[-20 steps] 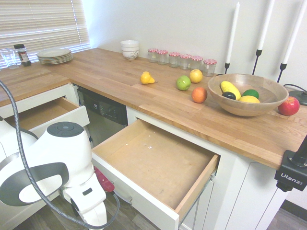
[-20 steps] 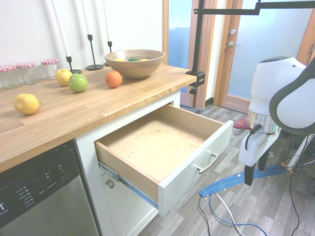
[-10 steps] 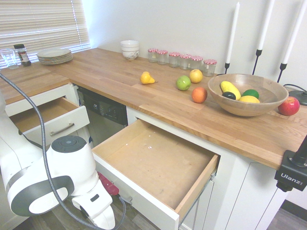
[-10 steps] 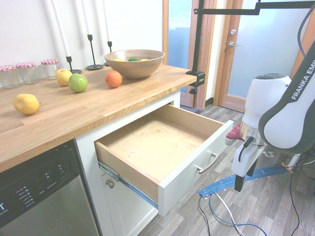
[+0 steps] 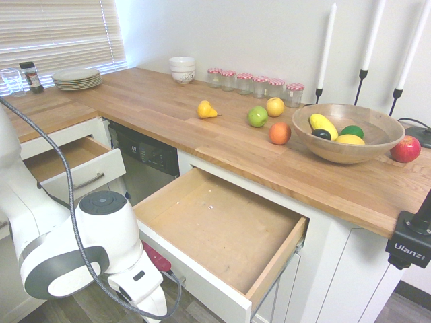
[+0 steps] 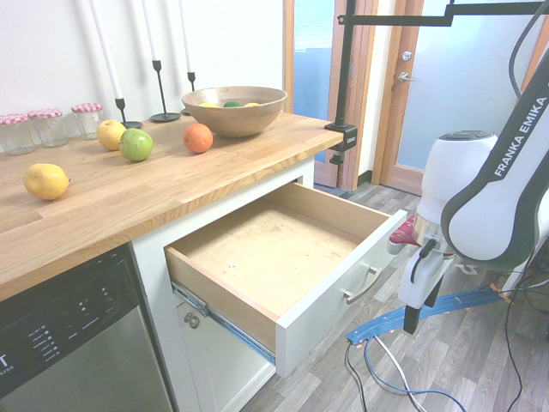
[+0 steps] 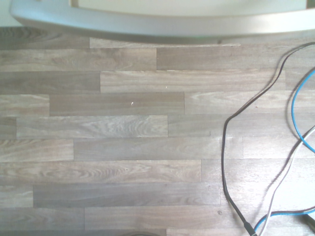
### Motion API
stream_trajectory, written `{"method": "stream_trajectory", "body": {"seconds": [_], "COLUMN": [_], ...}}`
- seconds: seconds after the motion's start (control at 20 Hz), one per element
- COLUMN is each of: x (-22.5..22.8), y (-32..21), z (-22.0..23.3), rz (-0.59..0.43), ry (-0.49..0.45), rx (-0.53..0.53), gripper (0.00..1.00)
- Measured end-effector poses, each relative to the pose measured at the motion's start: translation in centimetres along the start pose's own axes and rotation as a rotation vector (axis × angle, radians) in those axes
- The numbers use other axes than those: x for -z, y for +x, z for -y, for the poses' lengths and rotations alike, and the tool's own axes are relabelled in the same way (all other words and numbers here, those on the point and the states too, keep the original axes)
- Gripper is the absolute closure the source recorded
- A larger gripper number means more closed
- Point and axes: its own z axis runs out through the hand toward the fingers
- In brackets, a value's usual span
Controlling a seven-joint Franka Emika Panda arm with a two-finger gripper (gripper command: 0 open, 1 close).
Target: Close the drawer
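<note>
The drawer (image 5: 222, 229) stands pulled far out under the wooden counter, its bare-wood bottom (image 6: 266, 253) empty. Its white front (image 6: 330, 313) carries a curved silver handle (image 6: 364, 286). My gripper (image 6: 412, 319) hangs pointing down at the floor, just in front of that front and close to it, a little lower than the handle. Its jaws are open and hold nothing. The wrist view shows the handle (image 7: 157, 24) as a silver bar over the plank floor. In the first exterior view the arm's bulk hides the fingers.
A smaller drawer (image 5: 81, 165) is also open at the left, beside the dishwasher (image 5: 145, 158). The counter (image 5: 168, 111) holds loose fruit, a wooden bowl (image 5: 347, 131), jars, plates and candlesticks. A clamp stand (image 6: 341, 137) grips the counter's end.
The arm has swung in toward the drawer front and dropped lower, bringing the gripper close to the front's handle. The drawer stays pulled out.
</note>
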Motion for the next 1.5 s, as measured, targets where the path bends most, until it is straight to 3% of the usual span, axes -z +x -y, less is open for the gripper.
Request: {"method": "stream_trajectory", "body": {"seconds": [1.5], "x": [0.2], "y": [2.8], "z": [2.9], "rz": [0.018], "ry": [-0.001], "rx": [-0.001], "gripper": [1.0]}}
